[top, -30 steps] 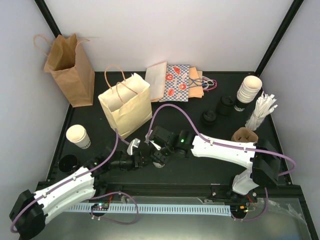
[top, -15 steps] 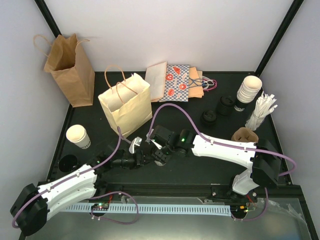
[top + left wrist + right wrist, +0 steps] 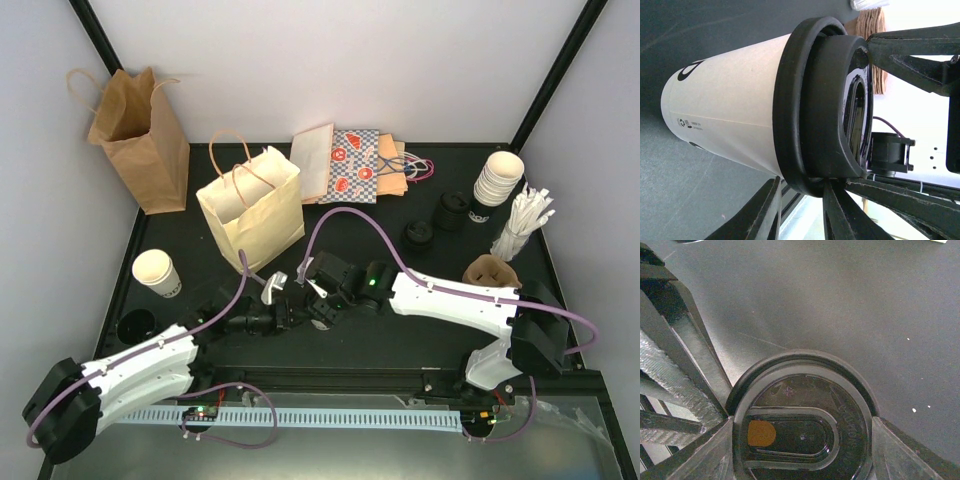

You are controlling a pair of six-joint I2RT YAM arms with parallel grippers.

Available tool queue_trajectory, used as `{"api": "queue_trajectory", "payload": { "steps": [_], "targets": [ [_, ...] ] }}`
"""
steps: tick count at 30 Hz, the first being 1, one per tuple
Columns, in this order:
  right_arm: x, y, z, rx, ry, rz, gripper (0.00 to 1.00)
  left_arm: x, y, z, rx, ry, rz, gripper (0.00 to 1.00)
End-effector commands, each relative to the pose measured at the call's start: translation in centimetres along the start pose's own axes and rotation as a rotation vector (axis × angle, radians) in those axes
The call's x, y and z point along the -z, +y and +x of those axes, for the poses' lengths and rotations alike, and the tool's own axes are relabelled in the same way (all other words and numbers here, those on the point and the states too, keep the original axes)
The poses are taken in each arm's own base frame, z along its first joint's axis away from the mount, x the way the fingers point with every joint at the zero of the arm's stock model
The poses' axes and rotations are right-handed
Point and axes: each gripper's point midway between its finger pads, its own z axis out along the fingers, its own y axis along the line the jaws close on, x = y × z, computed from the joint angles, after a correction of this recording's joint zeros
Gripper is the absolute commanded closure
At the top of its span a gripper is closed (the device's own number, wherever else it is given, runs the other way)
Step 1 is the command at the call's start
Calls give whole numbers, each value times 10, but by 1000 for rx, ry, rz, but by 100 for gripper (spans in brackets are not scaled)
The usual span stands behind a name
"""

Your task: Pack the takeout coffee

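The white cup (image 3: 730,115) is standing on the black table (image 3: 400,340) just in front of the cream bag (image 3: 255,210), between both arms; the right gripper (image 3: 802,440) is clamping its black lid (image 3: 840,390) from above, fingers pressing either side of the rim; the left gripper (image 3: 296,306) is sitting against the cup's side, but I cannot tell whether it is gripping; another, uncovered cup (image 3: 155,270) is sitting near the table's left edge
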Motion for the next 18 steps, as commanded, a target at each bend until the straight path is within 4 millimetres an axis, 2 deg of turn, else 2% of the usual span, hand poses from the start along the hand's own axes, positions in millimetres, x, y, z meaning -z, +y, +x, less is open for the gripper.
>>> {"api": "queue_trajectory", "payload": {
  "steps": [1,4,12,15,18],
  "targets": [
    [-33,13,83,-8,306,-54,31,2,85,14,120,-23,-317,77],
    [-31,10,81,-12,297,-31,31,7,75,8,100,-43,-314,77],
    [-27,2,77,-10,279,8,31,30,27,-16,21,-136,-276,68],
    [-27,2,77,-7,277,7,31,36,5,-29,-15,-194,-226,63],
    [-26,3,74,-6,267,-1,31,39,-12,-41,-61,-241,-170,52]
  ]
}}
